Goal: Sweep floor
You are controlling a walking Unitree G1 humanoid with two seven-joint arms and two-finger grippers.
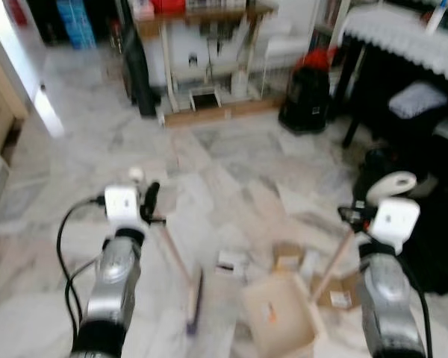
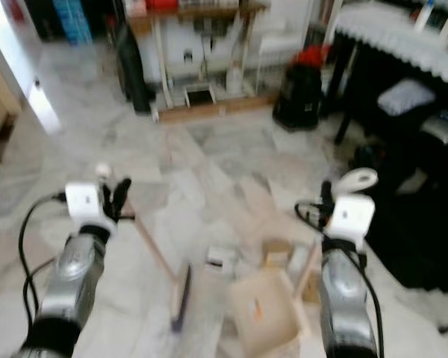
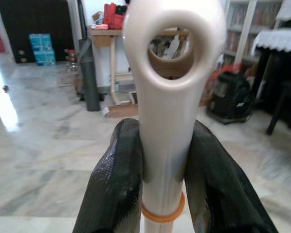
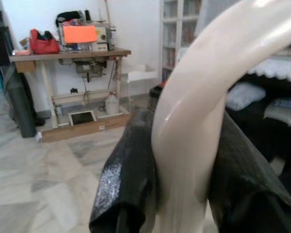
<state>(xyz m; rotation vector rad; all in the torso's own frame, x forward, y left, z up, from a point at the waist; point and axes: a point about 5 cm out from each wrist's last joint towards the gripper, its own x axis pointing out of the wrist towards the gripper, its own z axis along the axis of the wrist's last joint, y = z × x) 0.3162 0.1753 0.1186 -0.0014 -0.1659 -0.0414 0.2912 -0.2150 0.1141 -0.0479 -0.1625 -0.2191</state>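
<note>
Dustpan (image 1: 282,317) sits on marble floor (image 1: 231,164) at bottom centre of the eye views, small boxes and packaging just beyond it. Right gripper (image 1: 358,215) pinches the dustpan's slanted handle. Left gripper (image 1: 151,201) pinches the broom (image 1: 181,272), whose head rests on the floor left of the dustpan. Left wrist view: black fingers (image 3: 114,184) clamp the cream broom handle with its hanging hole. Right wrist view: fingers (image 4: 128,184) clamp the curved cream dustpan handle (image 4: 194,126); wooden workbench (image 4: 70,56) behind.
</note>
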